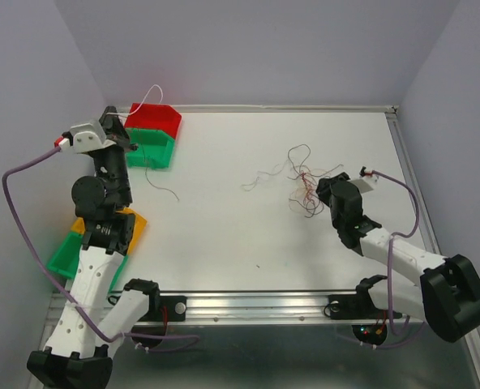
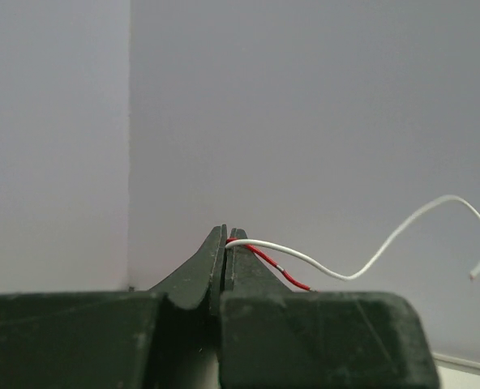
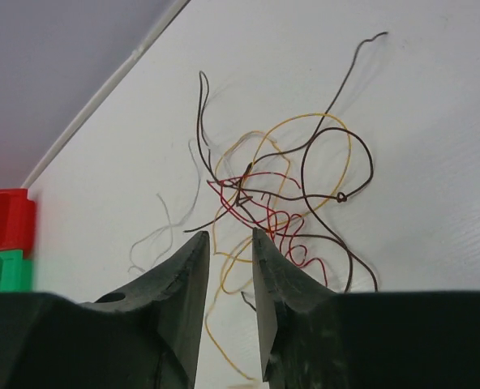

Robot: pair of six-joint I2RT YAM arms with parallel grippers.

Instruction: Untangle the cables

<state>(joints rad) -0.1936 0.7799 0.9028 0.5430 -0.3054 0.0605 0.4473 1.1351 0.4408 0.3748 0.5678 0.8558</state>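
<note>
While the table (image 1: pixel 224 243) is offering wide bare surface to the left of the right gripper (image 3: pixel 228 239), the work is sitting at the step of picking the next strand. By judgement, a small part of the separation is done and most of the bunch is waiting.

Left gripper (image 2: pixel 226 241): it is hanging raised above the table, with the red bin (image 1: pixel 155 119) and the green bin (image 1: pixel 147 150) just beside and below it. Its jaws are pressed together and are pinching a white strand (image 2: pixel 345 274) and a red strand (image 2: pixel 293 278). Both are curling out to this gripper's right into free air, with only wall (image 2: pixel 305 97) beyond.

Right gripper: its jaws are standing slightly spread and are gripping nothing. The cables (image 3: pixel 276 219), a loose tangle of red, yellow, dark and pale strands, are lying on the table directly ahead of the fingertips. One yellow loop (image 3: pixel 224 267) is running into the gap between the jaws, unclamped as far as the wrist view shows.

Next move, by judgement: advancing the right gripper onto one outlying strand, closing on it alone, then drawing it away from the knot. The red coils at the centre are crossing closely, so a grab there is risking several strands at once.

Clearance: the table's far edge is running well ahead and to the left of the right gripper. The side edge (image 1: pixel 404 174) is lying near, behind it. Pulling leftward is giving the most room.
</note>
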